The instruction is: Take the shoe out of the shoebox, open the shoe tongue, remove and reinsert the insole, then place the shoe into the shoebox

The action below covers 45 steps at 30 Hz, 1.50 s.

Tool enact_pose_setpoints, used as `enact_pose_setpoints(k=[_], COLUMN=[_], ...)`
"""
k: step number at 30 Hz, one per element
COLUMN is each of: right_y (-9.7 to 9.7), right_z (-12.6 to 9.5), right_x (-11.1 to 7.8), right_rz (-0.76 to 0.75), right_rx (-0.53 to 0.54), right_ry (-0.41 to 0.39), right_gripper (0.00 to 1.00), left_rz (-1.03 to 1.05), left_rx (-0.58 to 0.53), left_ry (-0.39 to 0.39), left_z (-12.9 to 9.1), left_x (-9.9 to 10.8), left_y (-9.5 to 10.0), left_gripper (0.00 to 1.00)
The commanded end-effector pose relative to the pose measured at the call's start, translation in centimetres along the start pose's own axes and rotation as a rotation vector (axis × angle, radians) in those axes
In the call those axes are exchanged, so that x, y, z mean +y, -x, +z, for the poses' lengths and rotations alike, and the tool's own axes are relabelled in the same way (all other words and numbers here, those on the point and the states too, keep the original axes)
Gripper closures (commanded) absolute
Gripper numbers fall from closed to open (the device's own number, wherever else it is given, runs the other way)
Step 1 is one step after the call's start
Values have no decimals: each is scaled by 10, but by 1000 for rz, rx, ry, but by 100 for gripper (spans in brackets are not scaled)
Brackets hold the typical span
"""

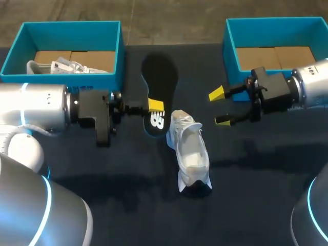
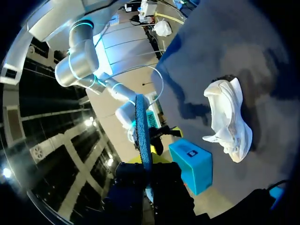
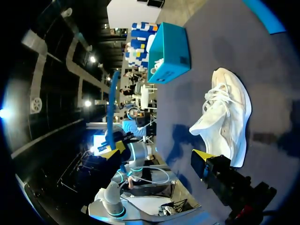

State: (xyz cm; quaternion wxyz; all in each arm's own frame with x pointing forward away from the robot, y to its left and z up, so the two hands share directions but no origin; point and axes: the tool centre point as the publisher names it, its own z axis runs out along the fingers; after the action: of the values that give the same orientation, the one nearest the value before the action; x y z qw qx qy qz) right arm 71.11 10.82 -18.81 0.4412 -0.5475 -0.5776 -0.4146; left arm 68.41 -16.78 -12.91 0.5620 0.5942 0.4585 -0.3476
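Observation:
A white shoe (image 1: 190,154) lies on the dark table, toe toward the back edge; it also shows as the shoe (image 2: 229,119) and the shoe (image 3: 225,117). My left gripper (image 1: 154,105) is shut on the black insole (image 1: 160,82), holding it above the table just left of the shoe's toe. In the left wrist view the insole (image 2: 143,133) stands edge-on between the fingers of the left gripper (image 2: 147,164). My right gripper (image 1: 219,106) hangs open and holds nothing, to the right of the shoe's toe. One of its fingertips (image 3: 202,155) shows beside the shoe.
A blue shoebox (image 1: 66,48) at the back left holds another white shoe (image 1: 61,66). A second blue shoebox (image 1: 277,46) at the back right shows only its cardboard floor. Bare dark table lies in front of the shoe.

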Motion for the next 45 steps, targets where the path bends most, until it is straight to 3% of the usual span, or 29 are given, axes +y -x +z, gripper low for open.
enact_pose_setpoints(k=[1,4,17,22,45], right_y=[0,0,0,-5,-30], right_z=[1,1,1,4,57], right_x=[0,0,0,7,37], right_rz=[0,0,0,-47,-146], right_rx=[0,0,0,12,50], right_ry=[1,1,1,19,0], right_gripper=[0,0,0,0,0], left_rz=[58,145,145,103,57], left_rx=[-23,-27,-27,-45,-77], left_ry=[35,48,48,45,53], left_z=[0,-2,-2,3,6], left_x=[-9,-13,-13,-11,-4], left_y=[-14,-15,-15,-24,-36], left_gripper=[100,100,100,100,100])
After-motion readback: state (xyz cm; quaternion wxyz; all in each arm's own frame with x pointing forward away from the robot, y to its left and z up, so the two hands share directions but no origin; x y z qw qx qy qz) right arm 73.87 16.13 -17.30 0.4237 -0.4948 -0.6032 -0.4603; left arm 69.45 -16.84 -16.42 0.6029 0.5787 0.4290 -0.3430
